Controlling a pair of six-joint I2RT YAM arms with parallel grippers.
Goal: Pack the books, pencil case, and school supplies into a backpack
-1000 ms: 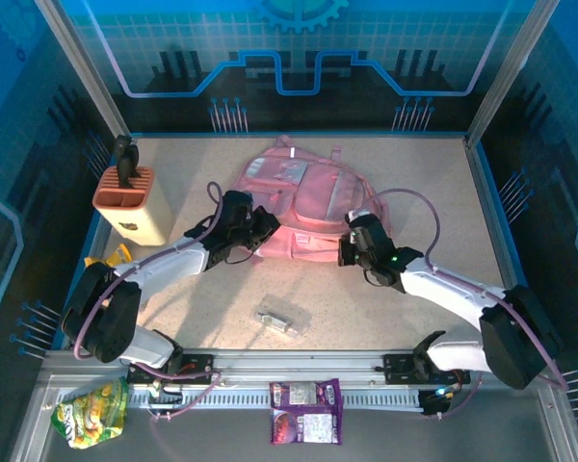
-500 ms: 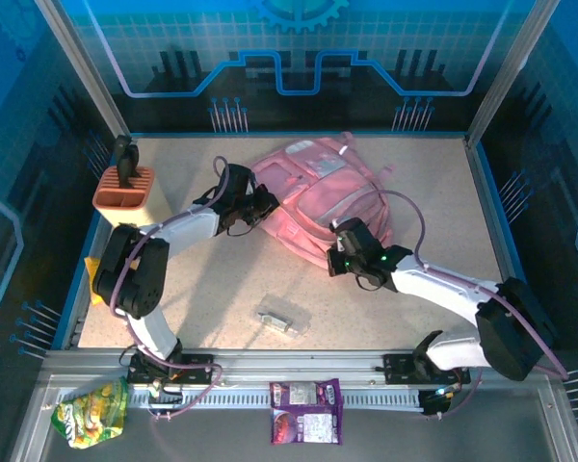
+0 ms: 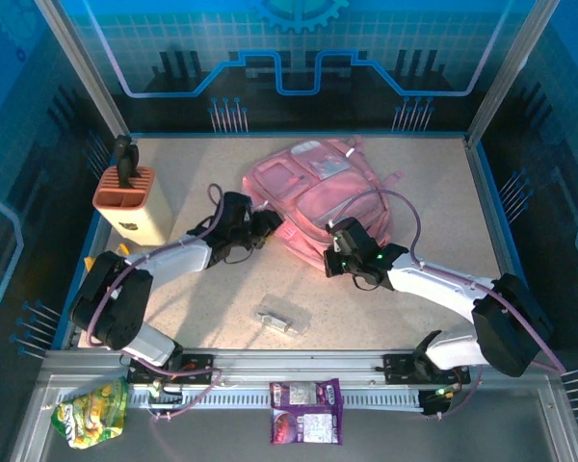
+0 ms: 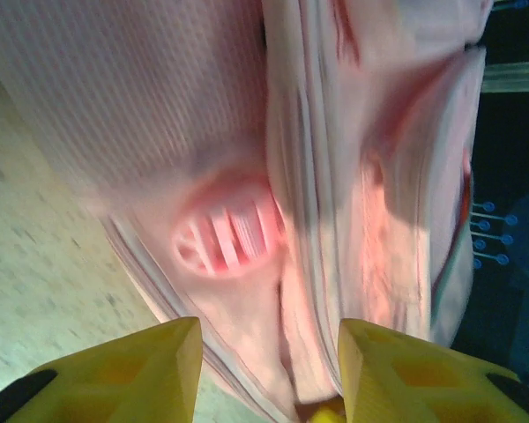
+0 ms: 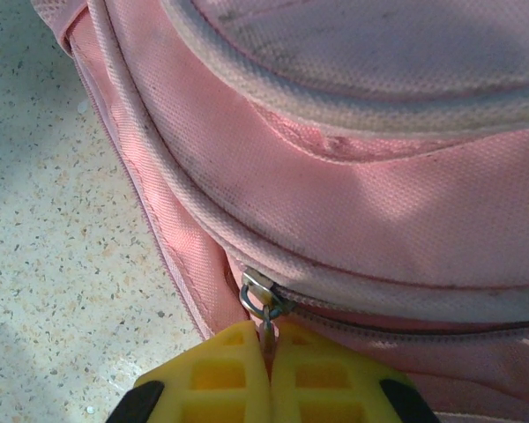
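Note:
The pink backpack point(image 3: 318, 188) lies slanted on the table's far middle. At its near edge my right gripper point(image 3: 335, 258) is shut on the small metal zipper pull point(image 5: 266, 315), just below the slider; the zip reads as open to the right of the slider. My left gripper point(image 3: 268, 227) is open at the backpack's near-left edge, and a fold of pink fabric point(image 4: 247, 308) runs between its yellow fingers point(image 4: 123, 366). The small clear, silvery item point(image 3: 282, 320) lies on the table nearer the arms. Books and pencil case are out of view.
A beige, orange-topped block point(image 3: 130, 204) stands at the left edge. A yellow snack bag point(image 3: 91, 412) and purple packets point(image 3: 306, 423) lie on the front rail below the table. Speckled table surface point(image 3: 202, 298) stretches between the arms.
The backpack has turned and shifted slightly to the right. My right gripper slid left along its near edge. My left gripper swung toward the far side and came back to the left edge.

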